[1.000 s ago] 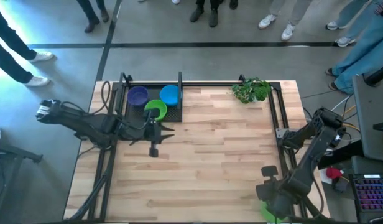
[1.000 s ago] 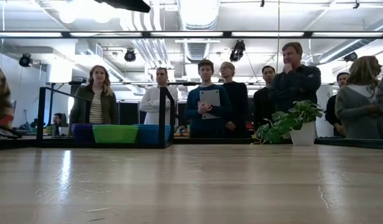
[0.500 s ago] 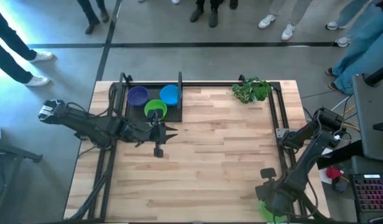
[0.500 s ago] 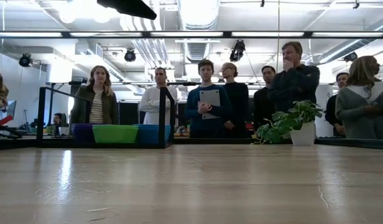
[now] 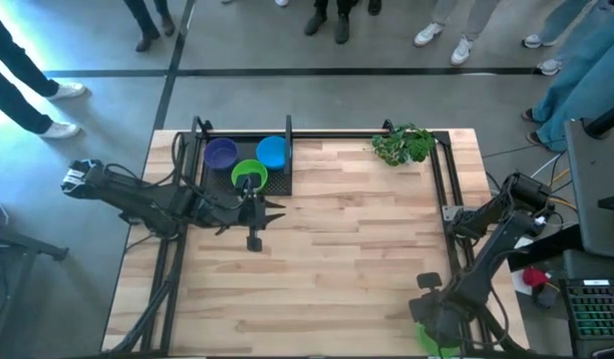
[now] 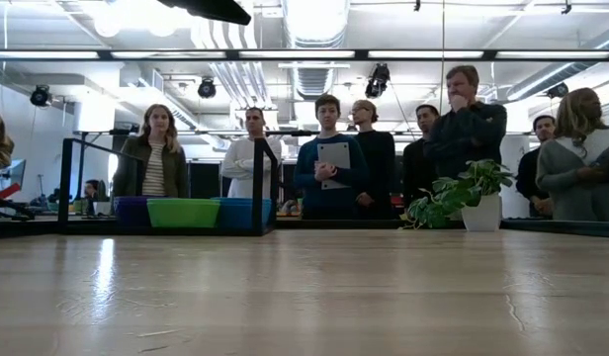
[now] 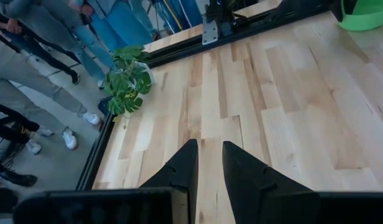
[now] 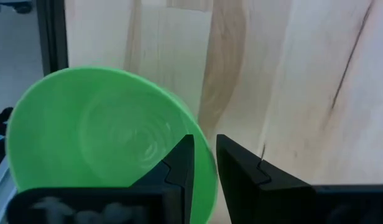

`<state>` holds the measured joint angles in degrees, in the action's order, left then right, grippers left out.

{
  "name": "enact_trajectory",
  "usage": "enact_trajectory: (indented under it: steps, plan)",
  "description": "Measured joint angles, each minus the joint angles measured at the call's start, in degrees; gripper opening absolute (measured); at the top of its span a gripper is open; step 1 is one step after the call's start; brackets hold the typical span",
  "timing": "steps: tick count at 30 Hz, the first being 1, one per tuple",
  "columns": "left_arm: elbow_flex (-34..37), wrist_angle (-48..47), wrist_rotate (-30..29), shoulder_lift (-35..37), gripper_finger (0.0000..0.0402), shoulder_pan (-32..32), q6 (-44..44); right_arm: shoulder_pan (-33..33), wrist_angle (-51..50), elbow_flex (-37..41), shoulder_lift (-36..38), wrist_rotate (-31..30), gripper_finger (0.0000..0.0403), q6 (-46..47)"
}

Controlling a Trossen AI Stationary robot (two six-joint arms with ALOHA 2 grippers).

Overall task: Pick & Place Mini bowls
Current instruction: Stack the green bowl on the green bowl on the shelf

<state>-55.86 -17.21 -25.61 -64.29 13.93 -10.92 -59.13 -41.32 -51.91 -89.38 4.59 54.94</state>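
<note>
Care is needed as the right gripper (image 8: 203, 163), straddling a green mini bowl's (image 8: 98, 140) rim at the table's (image 5: 347, 249) near right corner, is about to close on it, while the left gripper (image 7: 208, 163), fingers nearly together and empty, waits near the far left corner.

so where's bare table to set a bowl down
The wide middle of the table is bare, from the left gripper across to the right rail. Crowded: the far-left corner with the purple, green and blue bowls, and the far right with the plant.

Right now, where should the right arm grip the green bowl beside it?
Grip the green bowl by its rim, coming from above with one finger inside and one outside. The wall is thin and the bowl opens upward. The right gripper straddles that rim.
</note>
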Motion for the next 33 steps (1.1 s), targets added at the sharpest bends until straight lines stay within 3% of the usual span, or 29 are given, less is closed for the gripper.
enact_trajectory:
  steps: [7,13,20,25,33]
  plan:
    - [0.0,0.0,0.0,0.0,0.0069,0.0,0.0,0.0,2.8,2.6,0.0,0.0,0.0062,2.3]
    - [0.0,0.0,0.0,0.0,0.0069,0.0,0.0,0.1,4.9,3.1,0.0,0.0,0.0015,2.6]
    - [0.0,0.0,0.0,0.0,0.0069,0.0,-0.8,0.8,3.7,0.7,0.0,-3.0,0.0009,2.2]
    - [0.0,0.0,0.0,0.0,0.0069,0.0,-0.9,3.6,0.0,-3.3,0.0,-3.3,0.0008,-0.2]
    - [0.0,-0.7,0.0,0.0,0.0069,0.0,-3.4,12.9,-7.3,-11.5,0.0,-3.3,0.0008,-12.0]
